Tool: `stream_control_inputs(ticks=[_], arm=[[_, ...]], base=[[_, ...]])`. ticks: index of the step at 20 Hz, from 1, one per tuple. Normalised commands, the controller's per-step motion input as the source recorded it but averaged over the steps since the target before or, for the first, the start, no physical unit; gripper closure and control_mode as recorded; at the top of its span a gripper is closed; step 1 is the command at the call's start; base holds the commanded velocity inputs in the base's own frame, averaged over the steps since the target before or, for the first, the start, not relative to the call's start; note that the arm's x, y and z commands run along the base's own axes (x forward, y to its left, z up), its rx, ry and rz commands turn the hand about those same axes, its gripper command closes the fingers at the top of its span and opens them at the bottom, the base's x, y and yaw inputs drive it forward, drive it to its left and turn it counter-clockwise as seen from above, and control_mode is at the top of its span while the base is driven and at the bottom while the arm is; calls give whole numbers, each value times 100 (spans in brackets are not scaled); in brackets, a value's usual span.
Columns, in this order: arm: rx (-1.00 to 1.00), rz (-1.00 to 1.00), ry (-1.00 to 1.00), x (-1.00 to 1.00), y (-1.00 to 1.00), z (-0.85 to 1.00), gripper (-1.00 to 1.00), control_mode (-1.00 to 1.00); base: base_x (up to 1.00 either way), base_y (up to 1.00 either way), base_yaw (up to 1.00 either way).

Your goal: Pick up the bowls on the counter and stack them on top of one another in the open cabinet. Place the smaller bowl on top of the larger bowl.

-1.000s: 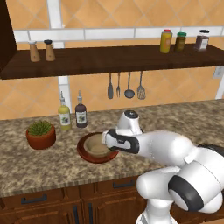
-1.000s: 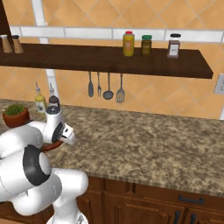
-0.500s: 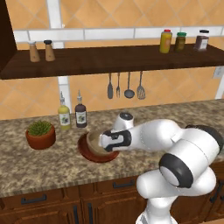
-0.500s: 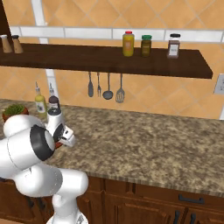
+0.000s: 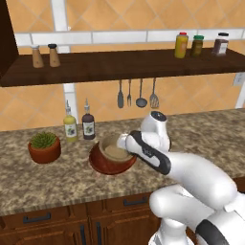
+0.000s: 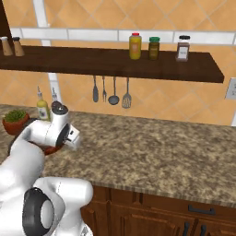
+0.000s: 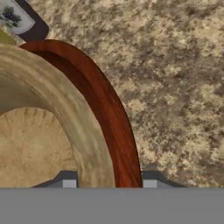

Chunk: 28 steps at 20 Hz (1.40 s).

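An orange tiled wall with white grout bands is running behind everything. Below it the counter [image 5: 57, 186] is stretching across the whole width, speckled brown and beige, with dark wooden doors and black handles underneath. Above it the open cabinet [image 5: 119, 64] is hanging as one long dark shelf board, with a dark side panel at its left end.

The arm is reaching forward and left over the counter. The gripper [image 7: 109, 183] is sitting low over the bowls' right rim; in the hand view its two fingertips are straddling the rims of both bowls, one tip inside over the tan wall and one outside the red-brown rim, wide apart. Whether the tips are touching the rims I cannot tell.

The larger bowl [image 5: 101, 165] is just being lifted off the middle of the counter, with the smaller bowl [image 5: 114, 151] sitting inside it. In the right base view the arm is covering most of them.

A potted plant [image 5: 44, 147] is standing to the bowls' left. Two bottles, one yellowish [image 5: 70, 128] and one dark [image 5: 88, 126], are standing just behind the bowls. Four utensils [image 5: 136, 93] are hanging on the wall under the shelf. On the shelf, two shakers [image 5: 44, 56] are sitting at the left and three jars [image 5: 200, 45] at the right.
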Motion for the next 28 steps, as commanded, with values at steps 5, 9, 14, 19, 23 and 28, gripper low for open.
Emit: stream_control_inputs(ticks=[5, 9, 14, 19, 23, 28], arm=[[22, -6, -35, -97, -53, 100, 100, -100], [24, -3, -32, -72, -11, 100, 100, -100], [20, -4, -27, -29, -1, 100, 100, -100], [11, -12, -22, 7, 0, 100, 100, -100], [11, -19, -14, 34, 0, 100, 100, -100], [14, -20, 0, 75, -4, 100, 100, -100]], base=[[0, 0, 0], [0, 0, 0], [0, 0, 0], [0, 0, 0], [0, 0, 0], [0, 0, 0]])
